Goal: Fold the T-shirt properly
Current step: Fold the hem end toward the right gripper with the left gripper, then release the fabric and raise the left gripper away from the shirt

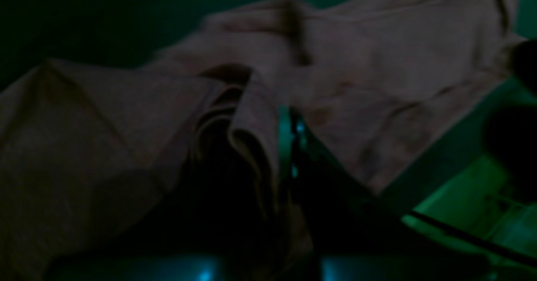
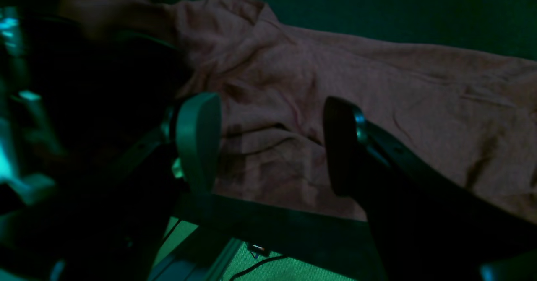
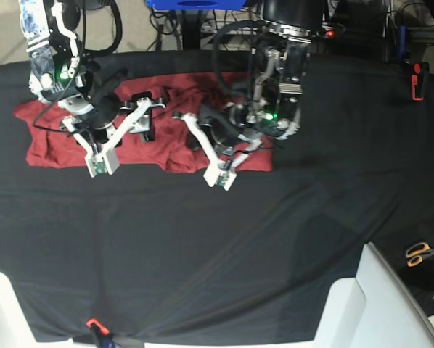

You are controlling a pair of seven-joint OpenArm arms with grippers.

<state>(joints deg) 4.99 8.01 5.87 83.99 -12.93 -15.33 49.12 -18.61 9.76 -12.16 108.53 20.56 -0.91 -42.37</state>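
Base view showed a black-covered tabletop (image 3: 217,239) with the T-shirt (image 3: 46,148), a rust-red long-sleeved knit, lying bunched in a long band across its far side. Both arms hung over the cloth. The right tool (image 3: 141,109), on this view's left, sat above the shirt's middle; the left tool (image 3: 195,130) sat above its other end, near the garment's front edge.

In the right wrist view the right tool (image 2: 268,142) stood wide open, its two fingers well apart with only wrinkled fabric showing between them, holding nothing. In the left wrist view, dark and blurred, the left tool (image 1: 289,142) had its fingers drawn together on a raised pleat of the T-shirt (image 1: 377,84), which lifted into a ridge at the pinch.

Judged from this, the folding was at an early or middle stage. The shirt looked gathered and creased rather than flat, with no neat rectangle formed. Smoothing and further folds appeared to remain.
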